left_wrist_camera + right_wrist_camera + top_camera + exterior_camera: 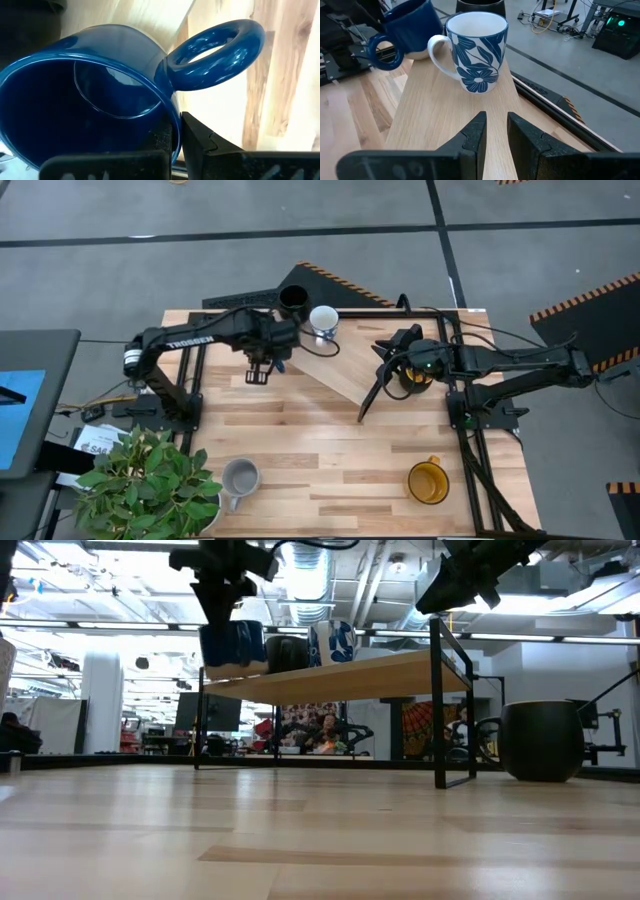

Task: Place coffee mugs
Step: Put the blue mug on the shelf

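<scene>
A raised wooden shelf (355,365) stands across the far middle of the table. A black mug (294,298) and a white mug with blue flowers (476,50) stand on it. My left gripper (262,368) is shut on a dark blue mug (100,90) at the shelf's left end, and the mug also shows in the low view (232,643). My right gripper (495,132) hovers over the shelf, pointing at the white mug, its fingers a narrow gap apart and empty. A light grey mug (240,478) and a yellow-orange mug (428,482) stand on the table near its front edge. My left gripper pinches the blue mug's wall at the rim (172,117), right beside the handle (215,50). One finger is inside the mug and one outside. The fingers come from above, pointing down. The mug hangs roughly upright below them, about level with the shelf's top; whether it touches the shelf, I cannot tell.
Another black mug (412,380) sits on the table under my right arm, beside the shelf's black frame (440,700). A potted plant (150,480) stands at the near left corner. Bare table lies between the shelf and the two front mugs.
</scene>
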Available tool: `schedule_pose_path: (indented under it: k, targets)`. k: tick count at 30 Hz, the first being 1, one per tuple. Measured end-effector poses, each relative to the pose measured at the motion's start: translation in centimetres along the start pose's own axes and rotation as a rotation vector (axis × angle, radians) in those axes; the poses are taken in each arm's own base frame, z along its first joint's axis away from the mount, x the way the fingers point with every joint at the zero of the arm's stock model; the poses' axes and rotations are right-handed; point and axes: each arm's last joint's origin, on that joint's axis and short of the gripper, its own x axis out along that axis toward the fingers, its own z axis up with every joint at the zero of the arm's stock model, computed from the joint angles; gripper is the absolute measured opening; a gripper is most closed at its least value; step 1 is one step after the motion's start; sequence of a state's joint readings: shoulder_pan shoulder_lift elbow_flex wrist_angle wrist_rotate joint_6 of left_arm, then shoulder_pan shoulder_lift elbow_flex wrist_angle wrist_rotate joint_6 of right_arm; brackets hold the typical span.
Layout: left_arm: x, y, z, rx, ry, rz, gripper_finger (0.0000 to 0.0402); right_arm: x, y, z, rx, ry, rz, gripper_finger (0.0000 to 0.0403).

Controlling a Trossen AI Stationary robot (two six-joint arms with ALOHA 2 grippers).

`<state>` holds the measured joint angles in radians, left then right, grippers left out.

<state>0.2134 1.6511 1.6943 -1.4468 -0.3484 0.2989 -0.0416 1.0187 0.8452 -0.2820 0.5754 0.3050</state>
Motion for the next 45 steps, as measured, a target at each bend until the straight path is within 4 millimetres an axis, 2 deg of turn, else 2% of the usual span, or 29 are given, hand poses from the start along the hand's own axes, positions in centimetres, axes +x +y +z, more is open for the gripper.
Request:
schedule_pose_path:
  k: [10,27,39,45]
  targets:
    - [0.4,0.9,-0.1,-0.026,0.001,0.006,0.0014,0.0,0.0,0.0,0.0,0.001,0.0,0.0103]
    - [0.4,1.4,0.5,-0.015,-0.045,0.096,0.0094,0.0,0.0,0.0,0.0,0.001,0.001,0.0103]
    - [0.4,1.5,0.4,-0.044,-0.021,0.134,0.0179,0.0,0.0,0.0,0.001,0.001,0.002,0.0103]
    - [0.4,1.4,-0.1,-0.101,0.032,0.157,0.0192,0.0,0.0,0.0,0.001,0.001,0.002,0.0103]
